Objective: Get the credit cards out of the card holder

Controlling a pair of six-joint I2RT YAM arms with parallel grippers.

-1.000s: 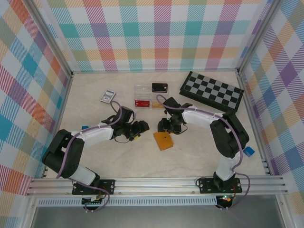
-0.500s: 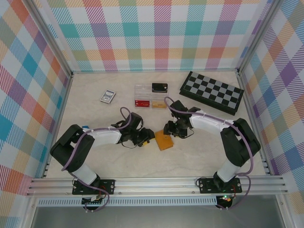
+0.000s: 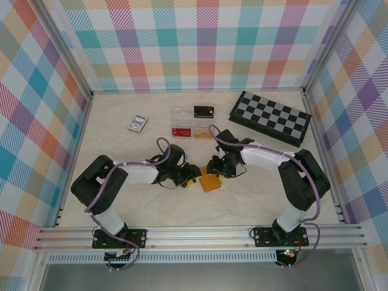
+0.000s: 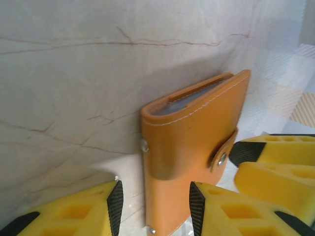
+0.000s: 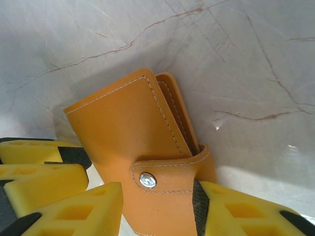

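Grasp stage: the card holder (image 3: pixel 211 181), snapped shut, lies mid-table (image 3: pixel 121 115), the left gripper (image 4: pixel 153 196) straddling it with a gap and the right gripper (image 5: pixel 158 196) hugging it, clamped or not I cannot tell; next comes pinning it and popping the strap (image 5: pixel 170 173).

Chessboard (image 3: pixel 270 117): black and grey squares, lying flat at the upper right of the table, set at an angle.
Clear plastic box (image 3: pixel 188 123): upper middle, with red and yellow contents inside.
Small black item (image 3: pixel 204 111): inside the clear box, at its back right.
Small card pack (image 3: pixel 137 123): upper left, well apart from the rest.
Tabletop (image 3: pixel 115 148): pale marble pattern with thin brown veins.
Walls (image 3: pixel 194 42): pastel plaid on three sides.
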